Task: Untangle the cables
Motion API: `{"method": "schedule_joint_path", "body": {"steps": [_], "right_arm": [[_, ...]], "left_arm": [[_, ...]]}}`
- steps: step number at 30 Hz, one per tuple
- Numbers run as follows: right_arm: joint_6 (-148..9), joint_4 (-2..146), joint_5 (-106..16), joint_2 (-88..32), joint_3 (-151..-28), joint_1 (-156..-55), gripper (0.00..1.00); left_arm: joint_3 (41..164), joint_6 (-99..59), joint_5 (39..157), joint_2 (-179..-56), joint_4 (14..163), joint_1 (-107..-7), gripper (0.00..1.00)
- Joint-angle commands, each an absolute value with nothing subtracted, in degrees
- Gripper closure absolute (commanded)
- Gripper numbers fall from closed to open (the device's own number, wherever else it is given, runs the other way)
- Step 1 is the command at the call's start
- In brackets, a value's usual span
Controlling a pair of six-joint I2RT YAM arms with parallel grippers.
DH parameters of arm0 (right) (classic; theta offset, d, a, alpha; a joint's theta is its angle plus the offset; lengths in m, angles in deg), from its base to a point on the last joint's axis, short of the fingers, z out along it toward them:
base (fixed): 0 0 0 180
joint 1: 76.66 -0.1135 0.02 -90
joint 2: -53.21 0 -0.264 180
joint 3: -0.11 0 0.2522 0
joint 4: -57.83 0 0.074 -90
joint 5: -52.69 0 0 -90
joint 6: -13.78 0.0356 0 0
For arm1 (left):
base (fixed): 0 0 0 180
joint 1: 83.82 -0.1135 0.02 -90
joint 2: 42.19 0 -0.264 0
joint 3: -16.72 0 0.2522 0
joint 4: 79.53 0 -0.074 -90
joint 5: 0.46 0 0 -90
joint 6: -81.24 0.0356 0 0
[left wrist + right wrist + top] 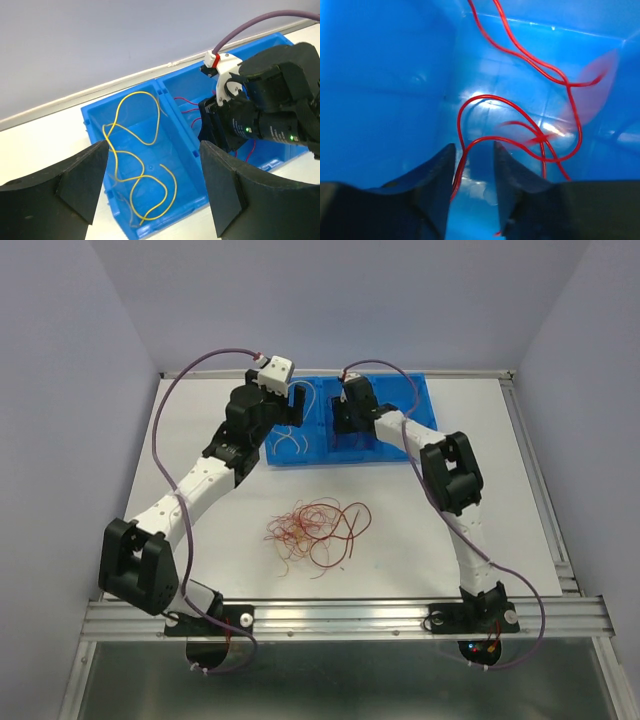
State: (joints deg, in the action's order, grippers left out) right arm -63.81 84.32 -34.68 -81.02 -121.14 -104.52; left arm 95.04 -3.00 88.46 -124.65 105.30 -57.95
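Drop-off, I judge: left gripper (152,167) spread, right gripper (473,150) slightly parted in the blue plastic bin (92,127); next, pick from the lower-centre tangle of thin curly cables (315,530).

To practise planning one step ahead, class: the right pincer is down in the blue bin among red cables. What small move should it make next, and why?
Probably lift the right pincer straight up out of the blue bin. Its jaws stand parted, red cables lie loose inside, and a tangle waits on the table. Rise slowly: one strand runs beside a finger.
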Motion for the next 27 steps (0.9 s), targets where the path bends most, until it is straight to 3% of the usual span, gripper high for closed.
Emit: {"method": "schedule_joint_path", "body": {"steps": [1,10,13,18,27], "right_arm": [[-64.4,84.7,-31.6,-77.0,-126.9,-105.3,0.56],[-62.4,88.2,-28.2,-69.0,-125.5,-105.8,0.41],[-61.6,88.9,-27.2,-65.2,-121.8,-106.5,0.3],[-61.2,88.8,-32.9,-54.8,-112.0,-108.6,0.26],[-60.8,87.7,-35.5,-38.3,-86.5,-118.0,0.25]], "left_arm": [[93.0,1.1,88.9,-118.6,106.9,-58.0,0.15],[83.8,4.9,91.2,-106.6,104.0,-58.0,0.15],[82.0,6.8,93.3,-104.4,101.6,-58.0,0.15],[76.6,14.0,105.2,-102.6,96.9,-58.0,0.15],[70.1,18.9,109.9,-98.9,92.5,-58.0,0.14]]}}
